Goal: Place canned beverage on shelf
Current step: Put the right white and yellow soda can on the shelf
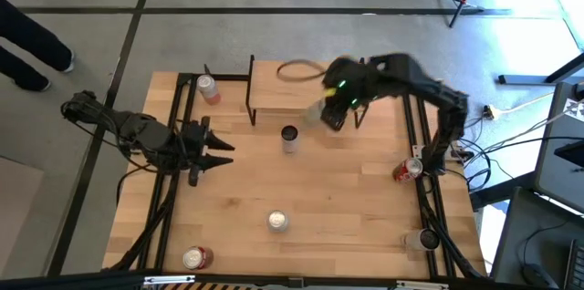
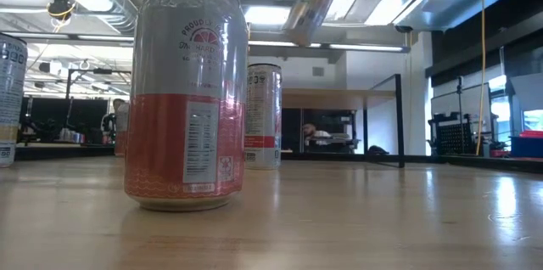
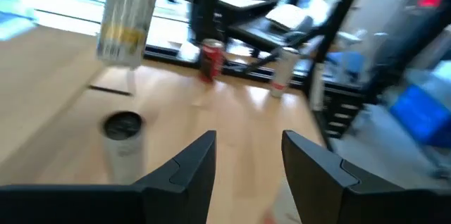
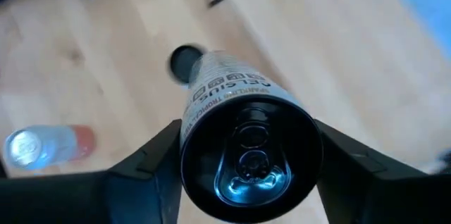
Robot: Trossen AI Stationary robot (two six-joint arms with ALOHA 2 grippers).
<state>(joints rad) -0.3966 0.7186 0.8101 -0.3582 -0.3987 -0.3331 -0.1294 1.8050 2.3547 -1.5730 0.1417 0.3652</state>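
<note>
My right gripper is shut on a slim silver can, which it holds in the air just off the near right corner of the shelf. The shelf is a light wooden board on black legs at the table's far middle. The can also shows tilted high up in the low view and in the left wrist view. My left gripper is open and empty over the table's left side, and its fingers show in its wrist view. My right gripper pinches the can's round side wall just below its top end between its two fingers, one on each side. The can's lid faces the wrist camera. The can is lifted clear of the table and tilted.
A dark-topped can stands in front of the shelf. Other cans stand at the far left, near middle, near left, right edge and near right. A cable loop of my right arm hangs above the shelf.
</note>
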